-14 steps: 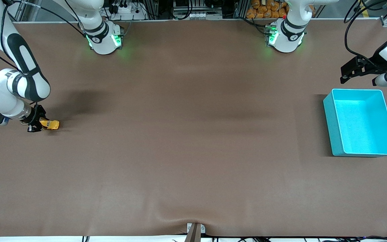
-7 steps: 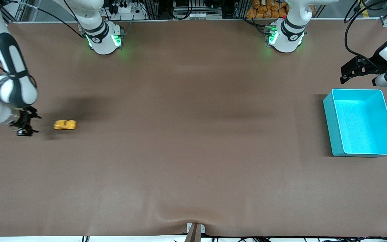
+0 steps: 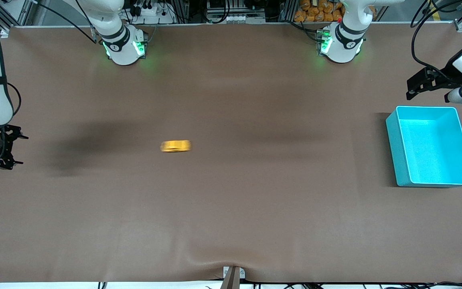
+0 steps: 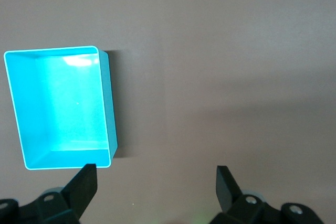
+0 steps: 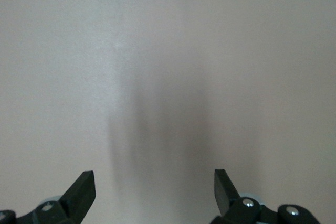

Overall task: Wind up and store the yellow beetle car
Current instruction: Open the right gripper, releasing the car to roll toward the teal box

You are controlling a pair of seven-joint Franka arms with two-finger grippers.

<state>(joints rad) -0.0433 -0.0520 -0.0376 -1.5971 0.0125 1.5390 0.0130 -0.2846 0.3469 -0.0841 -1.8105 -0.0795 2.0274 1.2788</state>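
Note:
The yellow beetle car (image 3: pixel 175 146) is on the brown table, blurred by motion, alone in the middle part toward the right arm's end. My right gripper (image 3: pixel 1 148) is open and empty at the right arm's end of the table, well away from the car; its wrist view (image 5: pixel 153 190) shows only bare table. My left gripper (image 3: pixel 417 85) is open and empty over the table beside the teal bin (image 3: pixel 394 144). The bin also shows empty in the left wrist view (image 4: pixel 107 98), with the left gripper (image 4: pixel 155 184) open beside it.
The two arm bases (image 3: pixel 123 46) (image 3: pixel 341 44) stand along the table's edge farthest from the front camera. A small clamp (image 3: pixel 233 275) sits at the table's nearest edge. The brown mat has a slight ripple there.
My right gripper let go of the car and drew back toward the right arm's end. The car rolled across the table toward the left arm's end. The left arm has not moved.

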